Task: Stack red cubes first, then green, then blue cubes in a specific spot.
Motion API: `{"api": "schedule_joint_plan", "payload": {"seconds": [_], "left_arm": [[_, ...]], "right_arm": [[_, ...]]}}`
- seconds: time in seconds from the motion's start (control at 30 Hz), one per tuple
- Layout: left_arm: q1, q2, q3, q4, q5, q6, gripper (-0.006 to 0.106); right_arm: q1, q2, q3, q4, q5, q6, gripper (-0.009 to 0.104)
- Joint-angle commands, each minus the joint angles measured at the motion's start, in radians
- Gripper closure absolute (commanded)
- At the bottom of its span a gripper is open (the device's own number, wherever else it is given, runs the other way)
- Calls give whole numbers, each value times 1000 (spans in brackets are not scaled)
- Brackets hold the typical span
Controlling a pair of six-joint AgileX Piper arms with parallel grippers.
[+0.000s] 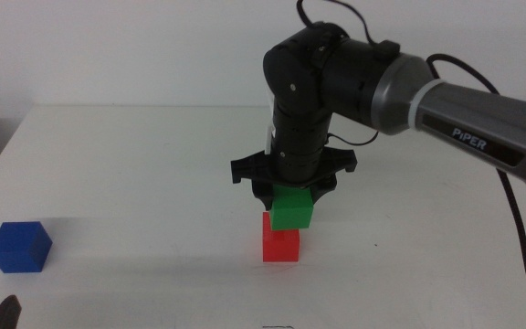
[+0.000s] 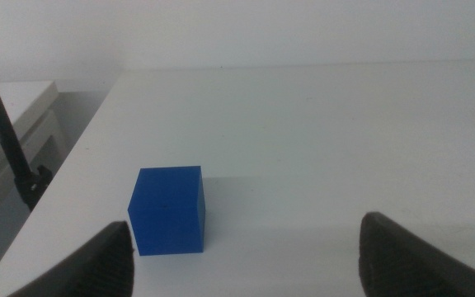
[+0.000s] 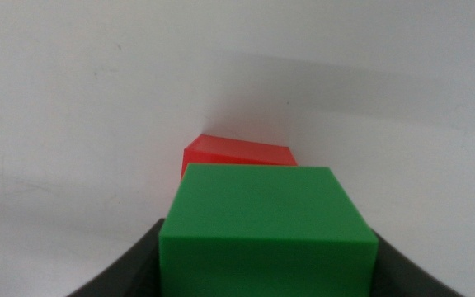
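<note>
The red cube stands on the white tabletop near the middle. My right gripper comes down from above and is shut on the green cube. It holds the green cube at the red cube's top, shifted slightly right; I cannot tell whether they touch. In the right wrist view the green cube fills the space between the jaws, with the red cube just beyond it. The blue cube sits at the left. My left gripper waits raised at the front left, open, with the blue cube just ahead of it.
The table's left edge runs close to the blue cube, with a black pole beyond it. The right arm's grey link reaches in from the right above the table.
</note>
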Motion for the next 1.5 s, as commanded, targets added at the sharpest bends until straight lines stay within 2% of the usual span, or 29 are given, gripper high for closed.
{"api": "schedule_joint_plan", "payload": {"seconds": [0.0, 1.47], "left_arm": [[-1, -20, -3, -4, -80, -7, 7], [-1, -20, -3, -4, -80, -7, 7]], "right_arm": [[6, -53, -34, -16, 76, 10, 96], [22, -7, -34, -27, -39, 77, 96]]}}
